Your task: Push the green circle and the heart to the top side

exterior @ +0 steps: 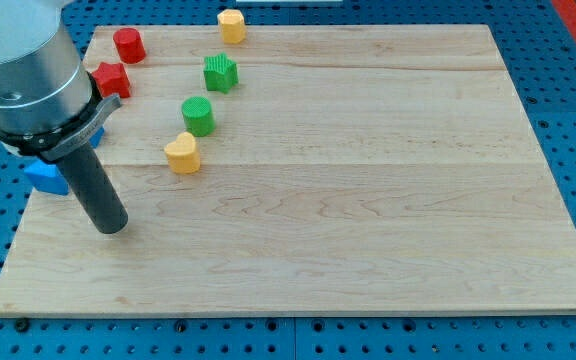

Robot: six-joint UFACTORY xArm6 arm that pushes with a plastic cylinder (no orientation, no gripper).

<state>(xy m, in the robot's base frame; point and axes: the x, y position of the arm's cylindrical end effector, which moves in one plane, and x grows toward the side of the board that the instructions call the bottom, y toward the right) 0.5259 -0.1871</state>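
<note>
Currently my tip (114, 227) is resting on the bench (368, 220) toward the view's left, below and left of the yellow heart (182, 153); no jaws are showing, since the arm is ending in a plain rod. The green circle (198, 115) is sitting just above and right of the heart, nearly touching it. Higher up, a green star (221, 72), a yellow block (231, 25), a red cylinder (129, 45) and a red star (112, 79) are lying. A blue block (46, 176) is peeking out beside the rod.
</note>
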